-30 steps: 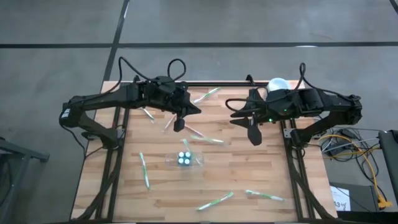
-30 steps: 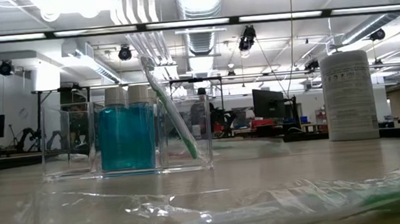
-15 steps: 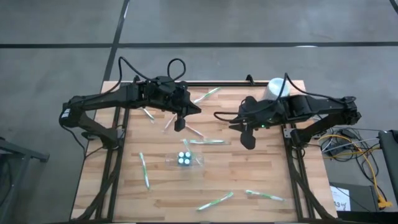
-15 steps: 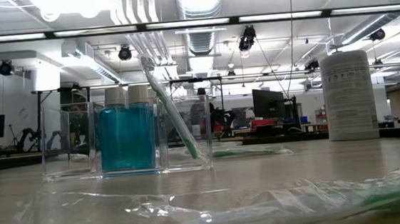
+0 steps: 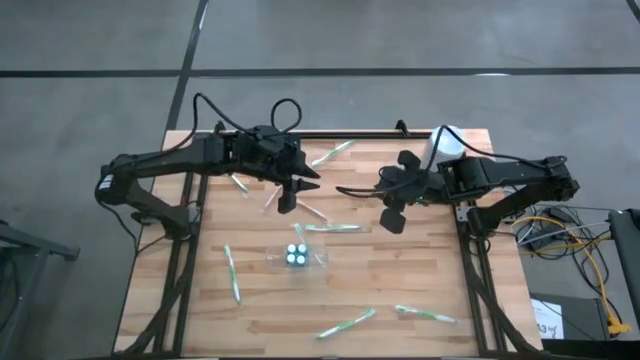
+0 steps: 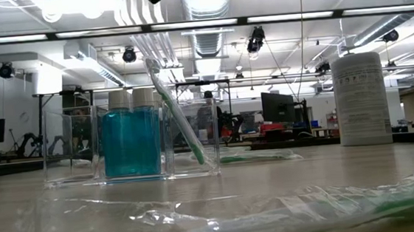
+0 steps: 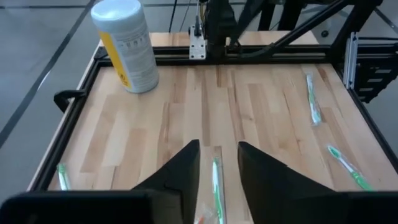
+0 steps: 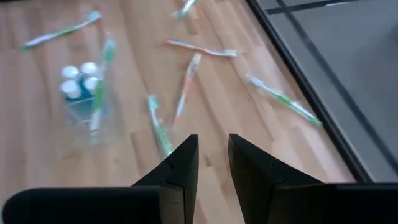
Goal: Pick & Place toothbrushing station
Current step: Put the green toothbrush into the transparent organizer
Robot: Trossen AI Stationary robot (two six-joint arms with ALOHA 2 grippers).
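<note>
where the high view looks down, the left gripper [image 5: 289, 201] and right gripper [image 5: 393, 219] hover above the wooden table [image 5: 400, 275], near a clear organizer [image 5: 297, 257] with four white-capped bottles. in the low view, two blue bottles [image 6: 131, 143] and one green toothbrush [image 6: 178, 112] stand in that organizer. left wrist: fingers parted, empty, over one wrapped toothbrush [image 7: 216, 179]; one wipes canister [image 7: 126, 45] stands apart. right wrist: fingers slightly parted, empty.

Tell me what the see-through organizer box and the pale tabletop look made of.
Clear organizer box: likely glossy acrylic or similar hard plastic; the blue bottles and room show through its walls. Pale tabletop: wood, butcher-block style, matte; glued strips with grain visible.
</note>
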